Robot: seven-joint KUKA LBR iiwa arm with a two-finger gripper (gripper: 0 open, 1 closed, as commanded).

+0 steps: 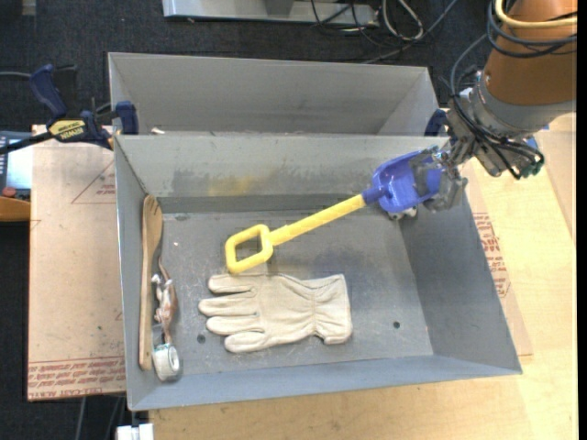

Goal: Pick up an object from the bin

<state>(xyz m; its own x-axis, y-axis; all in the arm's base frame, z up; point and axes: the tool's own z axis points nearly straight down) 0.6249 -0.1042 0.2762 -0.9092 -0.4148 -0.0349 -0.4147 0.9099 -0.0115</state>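
Note:
A toy shovel has a long yellow handle (303, 225) with a loop grip and a blue blade (399, 186). It slants from the middle of the bin up toward the right wall. My gripper (433, 186) is at the right wall and shut on the blue blade, whose right edge sits between the fingers. The blade end is raised against the sloping wall, while the loop grip stays low near the floor. Just below the loop grip, a cream work glove (280, 313) lies flat on the floor, apart from the gripper.
A wooden spoon (149, 273) lies along the left wall. Beside it are a small mottled metal piece (164, 302) and a little grey roll (167, 363) in the front left corner. The arm comes in over the right rim.

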